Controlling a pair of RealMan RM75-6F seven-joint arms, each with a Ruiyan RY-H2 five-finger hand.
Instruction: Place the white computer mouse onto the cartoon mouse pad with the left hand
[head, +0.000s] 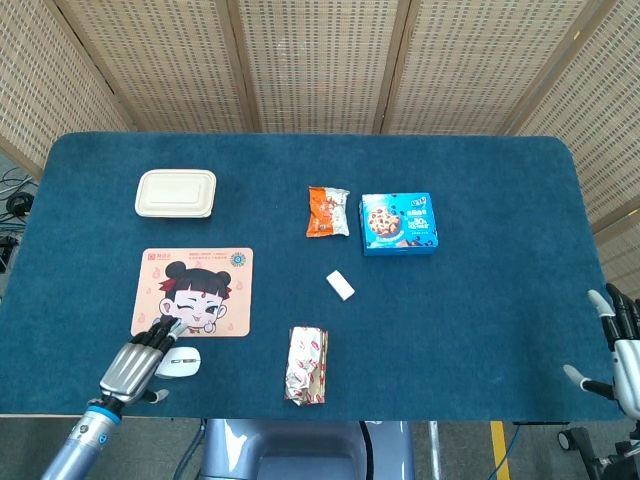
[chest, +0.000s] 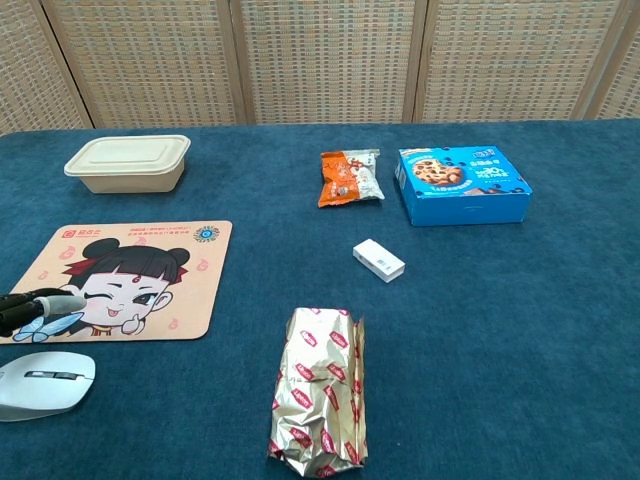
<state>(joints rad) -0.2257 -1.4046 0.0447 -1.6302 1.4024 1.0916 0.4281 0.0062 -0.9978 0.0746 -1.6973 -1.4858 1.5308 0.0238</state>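
Observation:
The white computer mouse (head: 183, 362) (chest: 44, 383) lies on the blue cloth just in front of the cartoon mouse pad (head: 200, 270) (chest: 170, 255). My left hand (head: 139, 361) is down at the mouse's left side with its fingers stretched out and close together, holding nothing. In the head view it covers the mouse's left end. In the chest view only its fingertips (chest: 40, 303) show at the left edge, above the mouse and over the pad's near corner. My right hand (head: 623, 350) is open at the table's right front corner.
A beige lidded food box (head: 176, 193) stands behind the pad. A gold snack bag (head: 307, 364), a small white block (head: 340, 285), an orange snack packet (head: 327, 211) and a blue cookie box (head: 399, 223) lie mid-table. The table's front edge runs right below the mouse.

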